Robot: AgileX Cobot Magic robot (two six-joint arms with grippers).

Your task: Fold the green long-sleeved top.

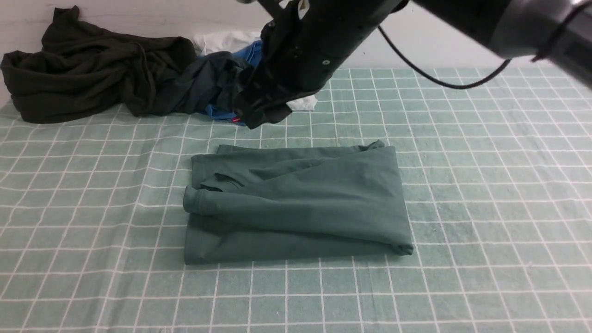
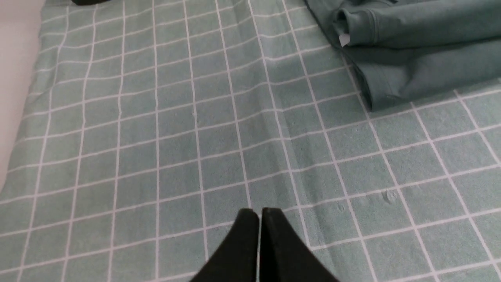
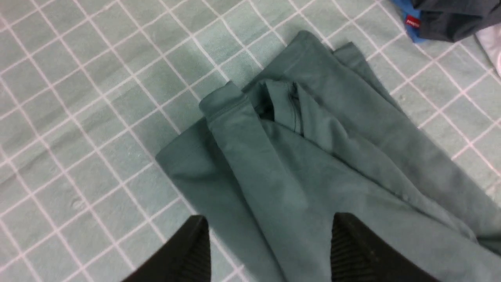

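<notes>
Both hands empty, right hand (image 3: 270, 250) spread above the folded green long-sleeved top (image 1: 296, 203), left hand (image 2: 258, 219) clenched: lift away straight, avoiding snagging its folds.

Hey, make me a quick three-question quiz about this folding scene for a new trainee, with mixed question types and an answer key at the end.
1. True or false: the sage-green long-sleeved knit top lies folded into a compact rectangle on the checked green tablecloth.
2. Multiple choice: the right end effector is A) clamped on a sleeve, B) open above the top, C) gripping the tablecloth.
3. Fill in: the left end effector is ___, over bare tablecloth beside the top.

Key: 1 true; 2 B; 3 shut.
</notes>
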